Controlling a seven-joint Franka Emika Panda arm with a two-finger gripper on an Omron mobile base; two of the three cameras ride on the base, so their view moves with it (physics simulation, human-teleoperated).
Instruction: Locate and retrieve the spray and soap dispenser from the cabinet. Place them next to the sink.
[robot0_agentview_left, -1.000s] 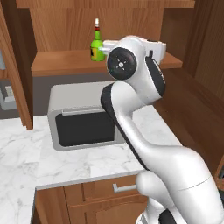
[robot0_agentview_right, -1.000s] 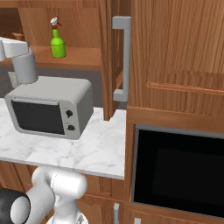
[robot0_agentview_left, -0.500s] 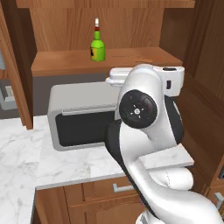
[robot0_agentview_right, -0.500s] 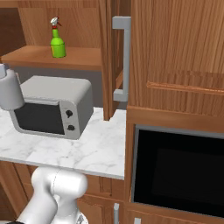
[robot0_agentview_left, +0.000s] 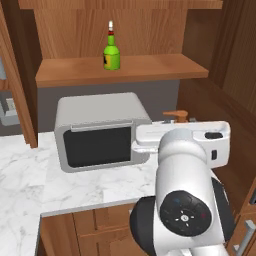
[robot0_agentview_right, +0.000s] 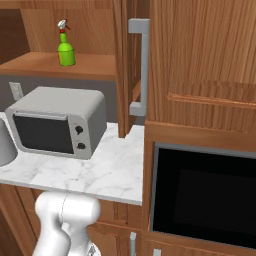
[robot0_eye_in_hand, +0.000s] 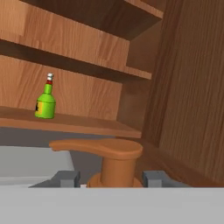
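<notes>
While the green spray (robot0_agentview_left: 111, 51) stands upright on the wooden shelf (robot0_agentview_left: 150, 68) of the cabinet (robot0_agentview_right: 200, 60), you have the soap dispenser (robot0_eye_in_hand: 109, 159) right at the gripper (robot0_eye_in_hand: 109, 179). In the hand view its orange pump top rises between the two dark fingertips (robot0_eye_in_hand: 64, 178), one tip on each side of the pump's neck, with the pump spout reaching out to the left. The tips stand apart from the neck, but the bottle's body is hidden below them, so you cannot tell from these pictures whether the hand is clenched on the dispenser or just set around it.

In the left base view you see the same orange pump (robot0_agentview_left: 176, 115) peeking over the top of the white hand, just right of the grey microwave (robot0_agentview_left: 100, 131), which sits on the white marble counter (robot0_agentview_left: 30, 175) below the shelf. The arm's big round joint covers the lower right of that view and the hand hides the bottle's body.

In the right base view the spray (robot0_agentview_right: 65, 44) is well left of the open cabinet door (robot0_agentview_right: 131, 65) with its long grey bar handle (robot0_agentview_right: 142, 67), and the microwave (robot0_agentview_right: 57, 121) sits beneath it. A dark oven front (robot0_agentview_right: 205, 195) fills the space below the closed wooden cabinet on the right. In the hand view the spray (robot0_eye_in_hand: 45, 98) shows far off on the shelf, well apart from the dispenser.
</notes>
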